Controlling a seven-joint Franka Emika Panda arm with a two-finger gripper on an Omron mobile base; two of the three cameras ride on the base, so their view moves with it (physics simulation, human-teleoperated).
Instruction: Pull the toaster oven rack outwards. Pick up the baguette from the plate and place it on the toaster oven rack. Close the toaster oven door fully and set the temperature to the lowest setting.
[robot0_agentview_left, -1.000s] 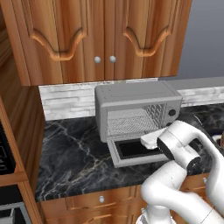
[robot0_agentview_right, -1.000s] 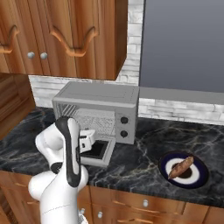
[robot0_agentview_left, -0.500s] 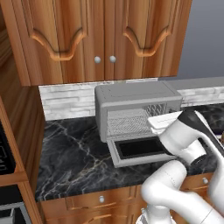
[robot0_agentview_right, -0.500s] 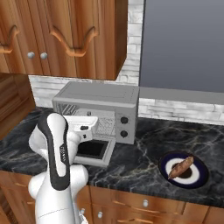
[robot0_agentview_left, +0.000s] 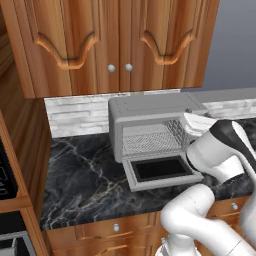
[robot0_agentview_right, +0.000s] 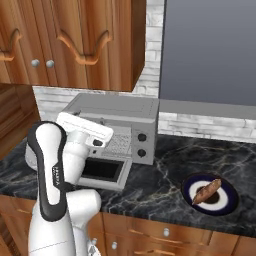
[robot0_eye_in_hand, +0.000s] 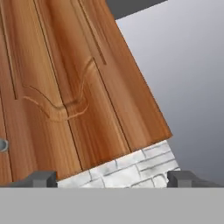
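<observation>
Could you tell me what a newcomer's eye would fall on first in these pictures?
Probably the toaster oven at the back of the dark marble counter, its door folded down flat in front and the wire rack showing inside. Next, the baguette lying on the plate, to the oven's right.

the toaster oven (robot0_agentview_left: 150, 107), a boxy grey metal unit with two black knobs on its right panel, stands on the counter against the backsplash with the toaster oven door (robot0_agentview_left: 161, 171) folded down flat in front, dark glass facing up. the toaster oven rack (robot0_agentview_left: 150, 139), a silvery wire grid, sits inside the open cavity; how far it is drawn out cannot be told. the baguette (robot0_agentview_right: 207, 190), thin and reddish-brown, lies diagonally across the plate (robot0_agentview_right: 226, 204), a round dish with dark centre, white ring and dark blue rim, resting on the counter well apart to the oven's right.
</observation>
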